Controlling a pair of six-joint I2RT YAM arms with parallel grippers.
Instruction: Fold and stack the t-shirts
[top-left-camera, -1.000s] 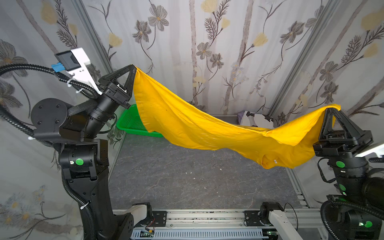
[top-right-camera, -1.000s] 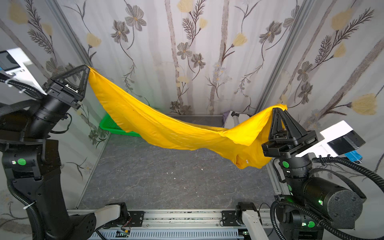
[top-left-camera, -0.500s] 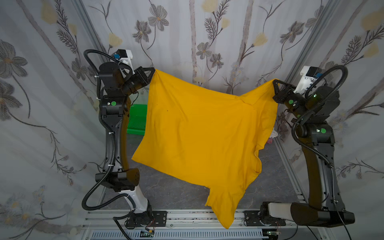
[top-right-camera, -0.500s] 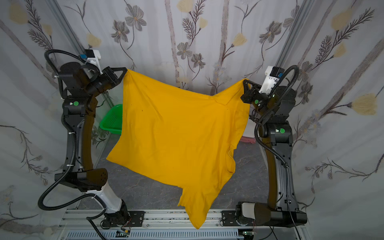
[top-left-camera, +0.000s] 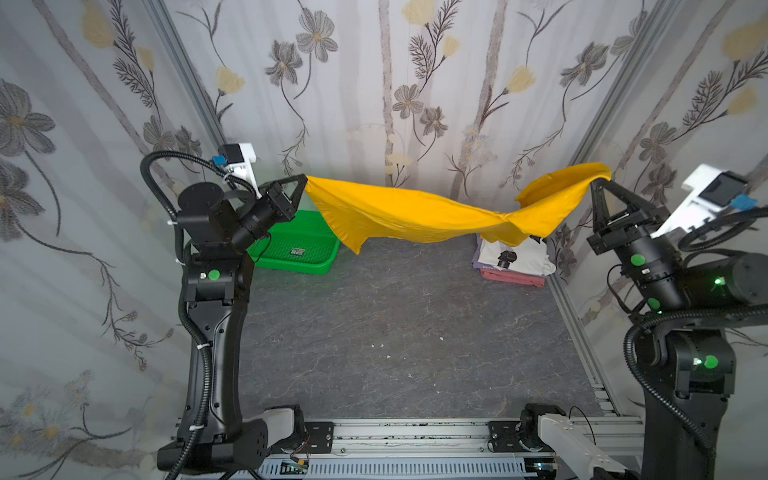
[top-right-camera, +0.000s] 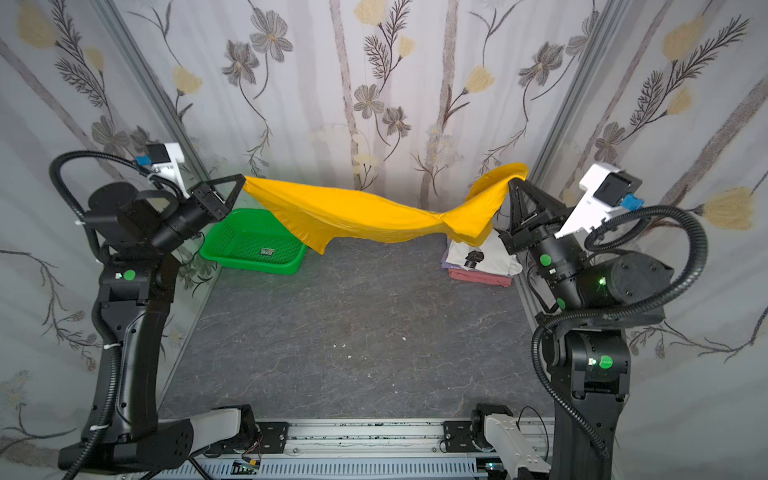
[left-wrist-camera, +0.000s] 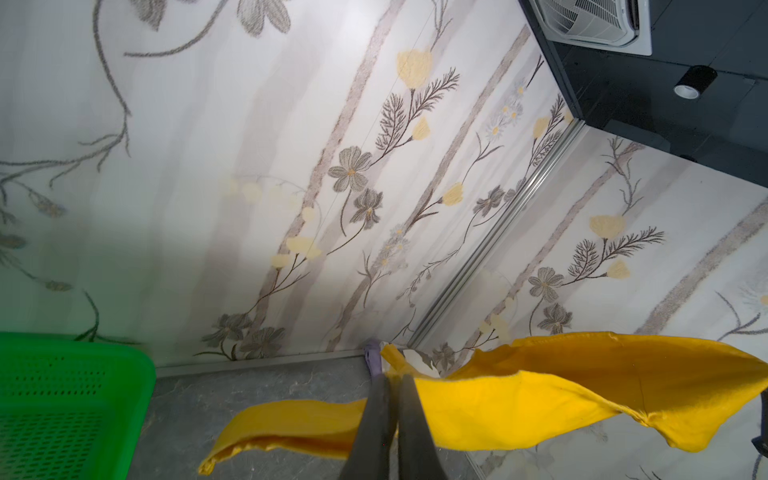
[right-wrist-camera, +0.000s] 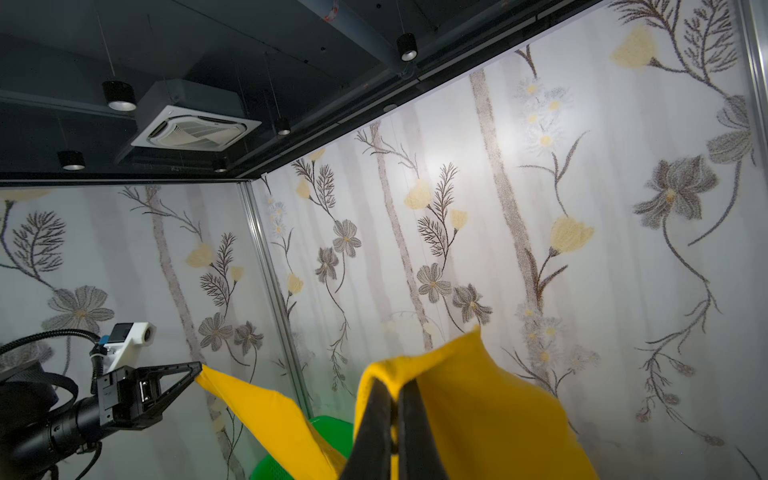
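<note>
Curtain fabric (top-left-camera: 374, 83) printed with grey and pale-yellow flowers is closing in our cell on three sides, with bare metal posts (top-left-camera: 187, 70) standing in the far corners. Underneath, the tabletop (top-left-camera: 395, 332) is showing a dark grey, stone-veined face with a few pale specks lying on its open middle, and a slotted metal rail (top-left-camera: 415, 434) is running along its near edge. Above the curtains, the right wrist view is catching a dark ceiling (right-wrist-camera: 291, 41) with a white cassette air unit (right-wrist-camera: 195, 129) and small round spotlights (right-wrist-camera: 119, 96).

We are holding the mustard-yellow t-shirt (top-left-camera: 415, 212) in the air across the far part of the tabletop. Our left claw (top-left-camera: 305, 178) is pinching one end, jaws closed on the cloth, and our right claw (top-left-camera: 598, 183) is clamping the other end the same way. The shirt is sagging and twisting between them, one loose corner drooping near the green basket (top-left-camera: 286, 266), which is sitting in the far left corner. In the far right corner the stack of folded t-shirts (top-left-camera: 515, 259) is lying on the tabletop, a white printed one on top, lavender and salmon-pink edges peeking out below; the yellow cloth is hanging in front of part of it.
</note>
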